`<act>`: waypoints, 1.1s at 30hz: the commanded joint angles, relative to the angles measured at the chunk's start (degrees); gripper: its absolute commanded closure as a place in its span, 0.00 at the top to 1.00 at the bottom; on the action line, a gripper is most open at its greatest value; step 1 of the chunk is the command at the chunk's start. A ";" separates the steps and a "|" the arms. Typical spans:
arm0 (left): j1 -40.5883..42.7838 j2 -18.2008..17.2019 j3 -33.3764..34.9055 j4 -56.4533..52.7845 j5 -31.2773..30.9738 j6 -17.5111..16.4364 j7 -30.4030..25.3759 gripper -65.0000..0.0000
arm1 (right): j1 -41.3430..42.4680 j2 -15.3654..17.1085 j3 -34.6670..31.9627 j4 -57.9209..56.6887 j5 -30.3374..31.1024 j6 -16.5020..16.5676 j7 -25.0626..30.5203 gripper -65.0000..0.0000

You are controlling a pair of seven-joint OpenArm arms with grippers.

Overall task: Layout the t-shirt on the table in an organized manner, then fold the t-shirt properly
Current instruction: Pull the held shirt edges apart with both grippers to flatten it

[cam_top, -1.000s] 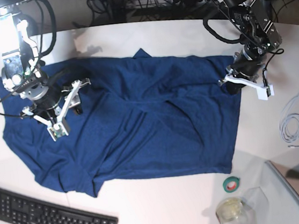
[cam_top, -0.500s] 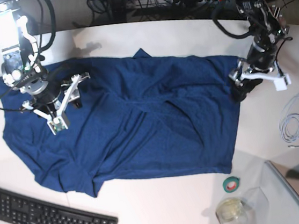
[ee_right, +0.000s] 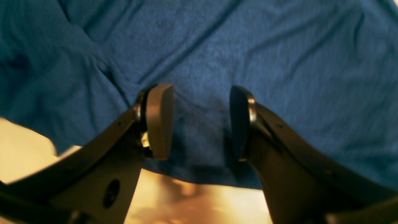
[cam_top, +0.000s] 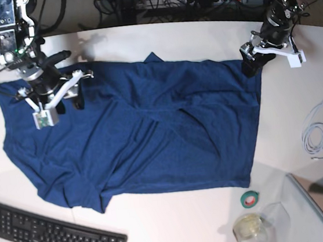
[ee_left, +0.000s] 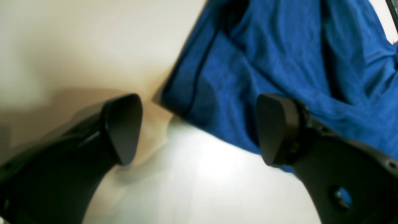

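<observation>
Spread mostly flat across the middle of the broad white smooth desk [cam_top: 179, 224]: the large plain navy-blue knit t-shirt [cam_top: 152, 139], still creased, near-left hem bunched. No fold begun. Left pincer [ee_left: 199, 129] wide apart, empty at the far-right corner; right pincer [ee_right: 201, 121] part-open, empty over far-left cloth.

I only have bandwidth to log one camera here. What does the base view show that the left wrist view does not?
Only the base view shows the whole t-shirt spread out, the right gripper over it, the keyboard, the cable coil and the tape roll. Only the left wrist view shows the left gripper close up, jaws wide apart with nothing between them, over the shirt's corner. Both show the shirt's edge and the white table.
</observation>
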 commanded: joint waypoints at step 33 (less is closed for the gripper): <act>-3.44 1.41 0.36 0.54 0.13 -2.69 0.77 0.00 | 2.15 -2.64 37.33 -17.02 30.40 4.66 -3.99 0.67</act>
